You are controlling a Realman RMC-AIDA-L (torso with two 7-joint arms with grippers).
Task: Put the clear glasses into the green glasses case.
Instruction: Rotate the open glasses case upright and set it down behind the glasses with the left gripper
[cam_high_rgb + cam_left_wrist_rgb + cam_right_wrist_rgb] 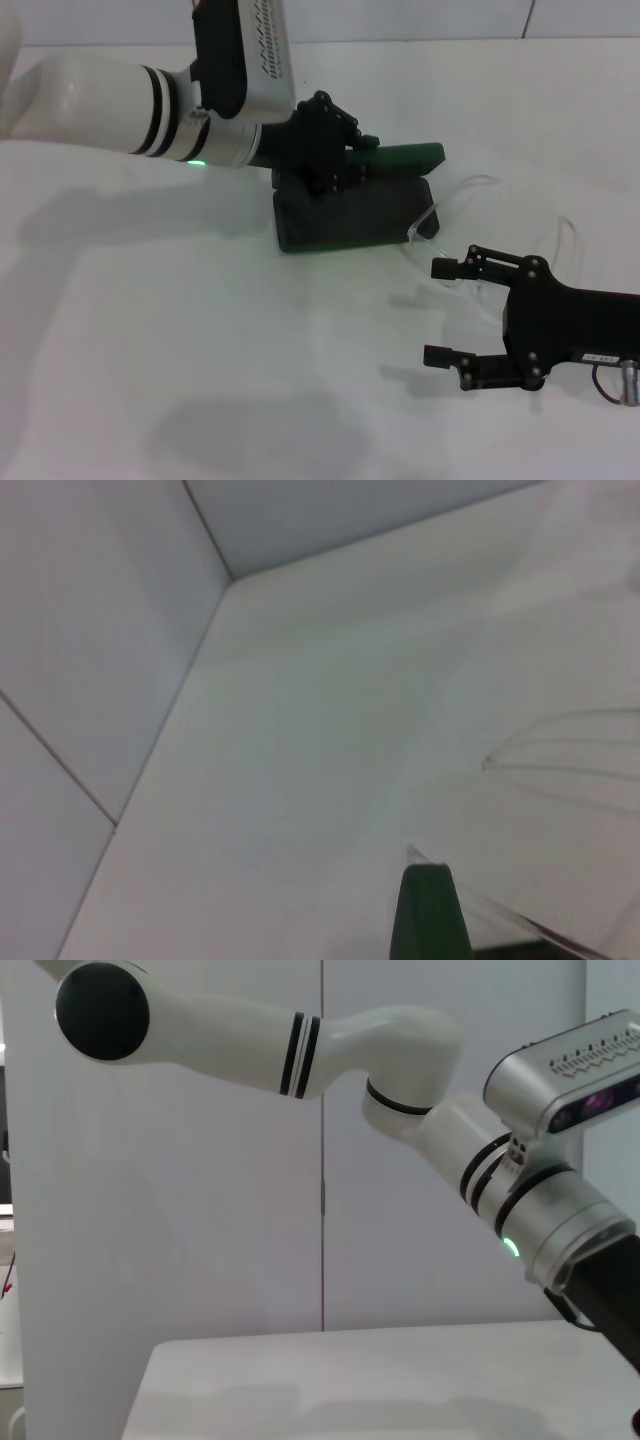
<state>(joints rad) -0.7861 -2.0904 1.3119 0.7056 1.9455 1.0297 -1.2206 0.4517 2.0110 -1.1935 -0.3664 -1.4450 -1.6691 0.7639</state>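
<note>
The green glasses case (350,215) lies open in the middle of the white table, its green lid (400,158) raised at the far side. My left gripper (335,155) is shut on that lid; the lid's green tip (430,915) shows in the left wrist view. The clear glasses (428,222) lie on the table against the case's right end, with their thin arms curving away to the right. Faint outlines of the glasses (560,750) also show in the left wrist view. My right gripper (445,312) stands open just in front of the glasses, holding nothing.
White table (150,350) with a wall along its far edge. The left arm (540,1210) reaches in from the upper left and fills the right wrist view.
</note>
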